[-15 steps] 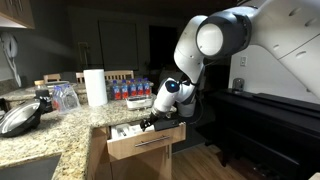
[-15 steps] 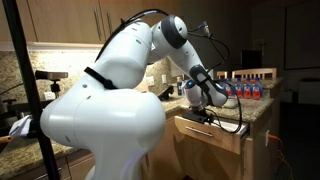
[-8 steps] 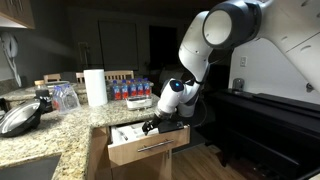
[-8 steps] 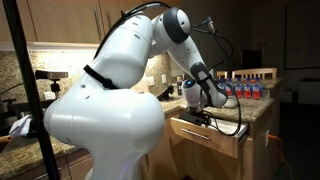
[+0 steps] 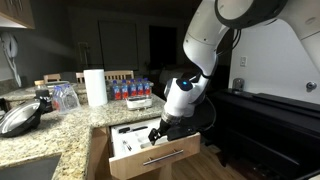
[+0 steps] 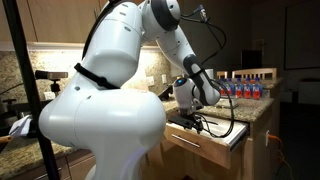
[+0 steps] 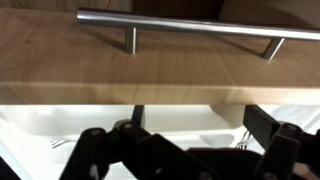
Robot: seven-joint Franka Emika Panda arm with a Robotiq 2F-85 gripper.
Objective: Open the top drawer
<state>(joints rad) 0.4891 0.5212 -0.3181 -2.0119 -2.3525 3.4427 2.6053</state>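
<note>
The top drawer (image 5: 152, 160) is a shallow light-wood front with a silver bar handle (image 7: 180, 22), and it stands pulled out from under the granite counter, its white interior (image 7: 60, 125) showing. It also shows in an exterior view (image 6: 208, 147). My gripper (image 5: 156, 135) reaches down into the drawer just behind the front panel. In the wrist view its fingers (image 7: 195, 112) stand apart over the white interior, close to the inner face of the wood front (image 7: 150, 65), with nothing held between them.
The granite countertop (image 5: 60, 128) carries a paper towel roll (image 5: 95, 86), a pack of bottles (image 5: 130, 90) and a dark pan (image 5: 20, 118). A black piece of furniture (image 5: 265, 110) stands close beside the arm. Some utensils lie in the drawer (image 5: 128, 133).
The drawer has slid further out from the counter, and my gripper has moved outward with it.
</note>
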